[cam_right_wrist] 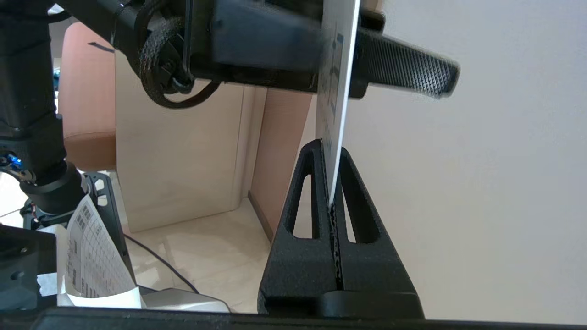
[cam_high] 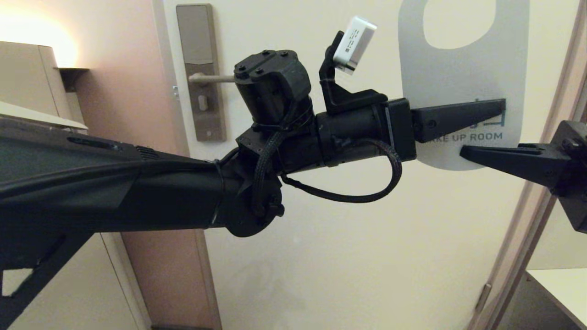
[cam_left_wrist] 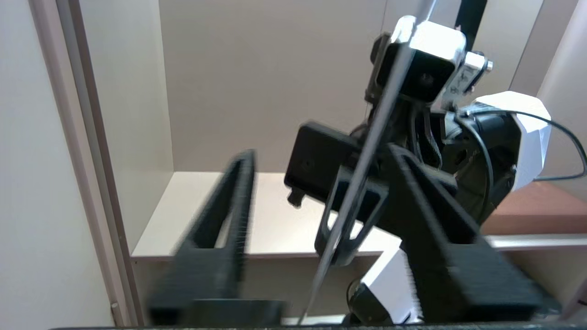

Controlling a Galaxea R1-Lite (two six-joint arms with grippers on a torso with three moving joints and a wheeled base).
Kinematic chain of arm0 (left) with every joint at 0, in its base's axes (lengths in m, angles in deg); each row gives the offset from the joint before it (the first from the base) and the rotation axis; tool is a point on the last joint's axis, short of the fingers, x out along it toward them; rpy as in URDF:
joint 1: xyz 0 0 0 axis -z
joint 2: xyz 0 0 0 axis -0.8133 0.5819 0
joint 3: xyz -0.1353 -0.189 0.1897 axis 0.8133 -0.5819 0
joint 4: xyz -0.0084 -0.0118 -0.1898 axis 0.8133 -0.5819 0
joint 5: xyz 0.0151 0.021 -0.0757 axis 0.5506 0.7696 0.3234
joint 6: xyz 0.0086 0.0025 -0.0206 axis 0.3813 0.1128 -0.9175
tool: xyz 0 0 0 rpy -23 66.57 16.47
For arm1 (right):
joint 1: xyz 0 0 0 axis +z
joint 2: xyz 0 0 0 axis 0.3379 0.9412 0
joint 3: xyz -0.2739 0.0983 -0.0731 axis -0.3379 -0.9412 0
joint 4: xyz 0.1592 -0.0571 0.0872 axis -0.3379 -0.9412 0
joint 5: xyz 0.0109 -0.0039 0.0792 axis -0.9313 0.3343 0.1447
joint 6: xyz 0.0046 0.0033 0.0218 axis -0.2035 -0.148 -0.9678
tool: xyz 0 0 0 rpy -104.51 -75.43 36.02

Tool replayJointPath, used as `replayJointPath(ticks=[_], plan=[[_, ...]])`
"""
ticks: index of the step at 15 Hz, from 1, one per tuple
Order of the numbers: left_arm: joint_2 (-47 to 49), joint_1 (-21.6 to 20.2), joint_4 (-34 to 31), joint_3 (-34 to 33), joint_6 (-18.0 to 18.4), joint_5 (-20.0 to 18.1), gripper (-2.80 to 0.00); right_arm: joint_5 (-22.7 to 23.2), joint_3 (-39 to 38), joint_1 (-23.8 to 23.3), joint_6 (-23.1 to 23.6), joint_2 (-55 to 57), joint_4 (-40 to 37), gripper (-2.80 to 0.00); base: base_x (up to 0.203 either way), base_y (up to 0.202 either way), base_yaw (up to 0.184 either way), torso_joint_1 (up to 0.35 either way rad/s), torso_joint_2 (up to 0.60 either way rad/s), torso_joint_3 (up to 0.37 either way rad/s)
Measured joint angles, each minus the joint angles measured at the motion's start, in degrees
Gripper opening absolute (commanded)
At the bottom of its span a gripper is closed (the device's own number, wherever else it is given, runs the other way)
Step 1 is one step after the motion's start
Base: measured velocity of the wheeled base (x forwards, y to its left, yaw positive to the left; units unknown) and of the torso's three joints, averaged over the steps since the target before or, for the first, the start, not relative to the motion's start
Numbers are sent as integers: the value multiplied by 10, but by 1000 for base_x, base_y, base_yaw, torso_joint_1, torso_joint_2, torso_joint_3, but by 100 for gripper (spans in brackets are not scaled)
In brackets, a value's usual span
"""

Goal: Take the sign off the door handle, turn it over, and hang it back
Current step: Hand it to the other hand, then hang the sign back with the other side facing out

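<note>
The sign (cam_high: 458,78) hangs in the air in front of the door, well right of the door handle (cam_high: 211,78), with its pale grey "MAKE UP ROOM" side facing me. My right gripper (cam_high: 465,152) comes in from the right and is shut on the sign's lower edge (cam_right_wrist: 337,91), pinching it between its tips (cam_right_wrist: 328,146). My left gripper (cam_high: 500,109) reaches across from the left at the height of the lettering. In the left wrist view it (cam_left_wrist: 321,156) stands open, one finger on each side of the sign's thin edge (cam_left_wrist: 367,151). Part of the handle is hidden behind my left arm.
The handle's tall lock plate (cam_high: 200,68) sits on the cream door (cam_high: 357,256). A beige cabinet (cam_high: 27,78) stands at the left. The door frame (cam_high: 527,220) runs down the right, with a pale shelf corner (cam_high: 559,284) below it.
</note>
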Motion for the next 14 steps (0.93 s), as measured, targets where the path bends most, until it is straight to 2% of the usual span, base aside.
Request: replayJointPath(ticks=[5, 11, 14], plan=[[-38, -27, 18, -81, 4, -2, 0, -2, -16, -3, 0, -2, 0, -280, 0, 0, 0, 0, 0, 0], [-123, -93, 23, -203, 6, -9, 0, -2, -21, -20, 0, -1, 1, -280, 0, 0, 0, 0, 0, 0], [-166, -129, 23, -246, 9, -10, 0, -2, -21, -43, 0, -1, 1, -280, 0, 0, 0, 0, 0, 0]])
